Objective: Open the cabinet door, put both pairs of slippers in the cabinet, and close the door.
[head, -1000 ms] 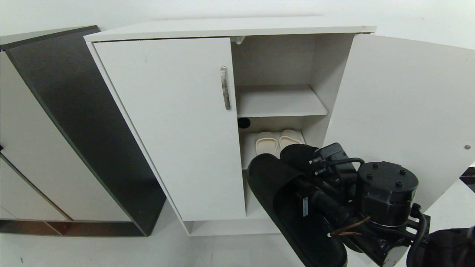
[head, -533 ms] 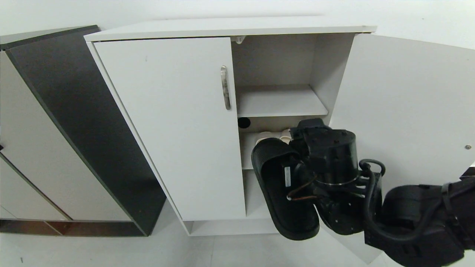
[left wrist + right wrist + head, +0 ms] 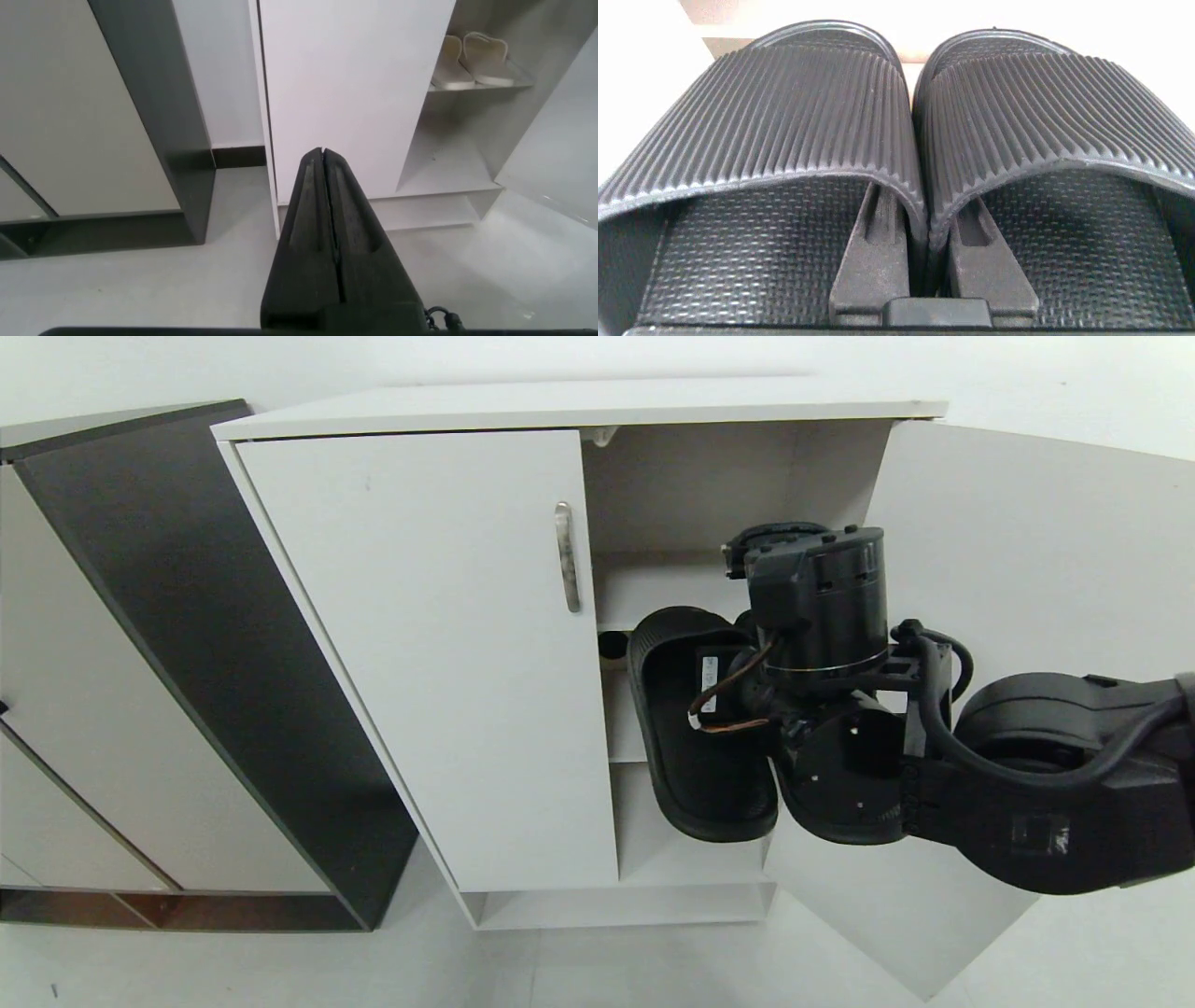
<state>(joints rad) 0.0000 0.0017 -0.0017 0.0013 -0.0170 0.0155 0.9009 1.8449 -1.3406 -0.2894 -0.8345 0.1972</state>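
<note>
A pair of black slippers hangs side by side, soles upright, before the open right half of the white cabinet, level with its middle shelf. My right gripper is shut on the black slippers: one finger lies inside each shoe, pinching their touching side walls under the ribbed straps. The wrist covers much of the second slipper. A pair of white slippers rests on the middle shelf. My left gripper is shut on nothing, well above the floor, back from the cabinet.
The cabinet's left door, with a metal handle, is shut. The right door is swung wide open beside my right arm. An upper shelf and the bottom compartment hold nothing. A dark-sided cabinet stands at the left.
My right arm has lifted the black slippers from low in front of the cabinet up toward the opening. They now hide the white slippers in the head view.
</note>
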